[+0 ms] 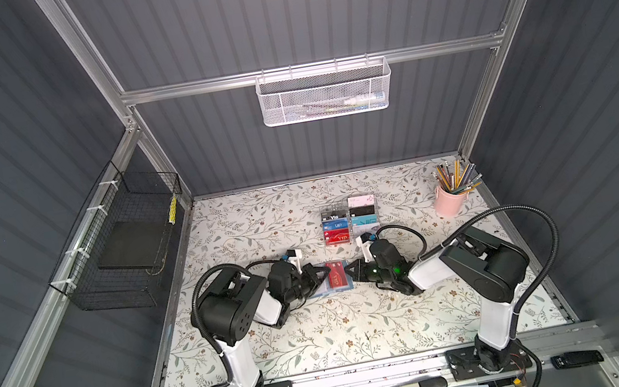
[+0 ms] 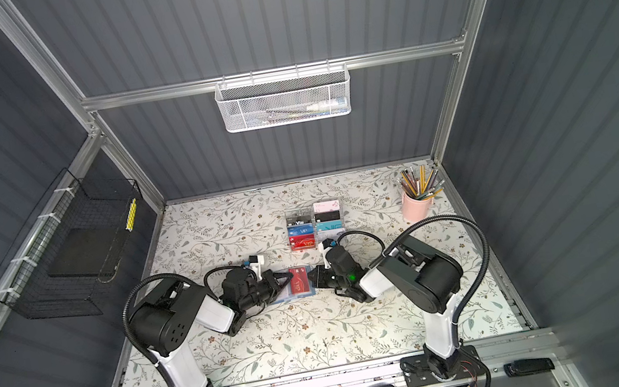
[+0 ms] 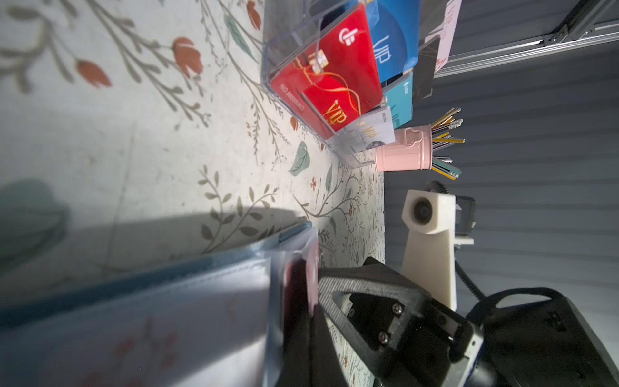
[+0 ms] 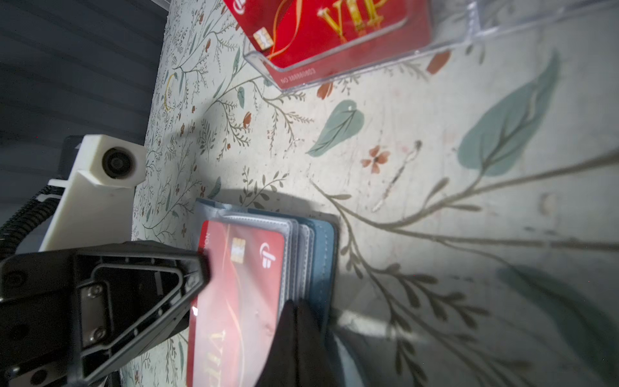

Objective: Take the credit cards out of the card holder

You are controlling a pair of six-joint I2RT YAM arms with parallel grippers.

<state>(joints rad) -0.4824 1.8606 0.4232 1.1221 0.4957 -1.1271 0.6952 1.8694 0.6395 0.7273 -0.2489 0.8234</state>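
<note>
Mostly blurred, card holder [image 3: 150, 295] — edge cropped

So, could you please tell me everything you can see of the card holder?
The card holder is a slate-blue, leather-like wallet lying open, flat on the floral table. Clear sleeves fan over its cover; the top one holds a red card. The left gripper meets that card's edge, the right gripper the opposite side.

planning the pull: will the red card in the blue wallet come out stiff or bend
The red card lies flat with straight edges, so probably stiff and light. It seems tucked in a clear sleeve, so it may drag.
</note>
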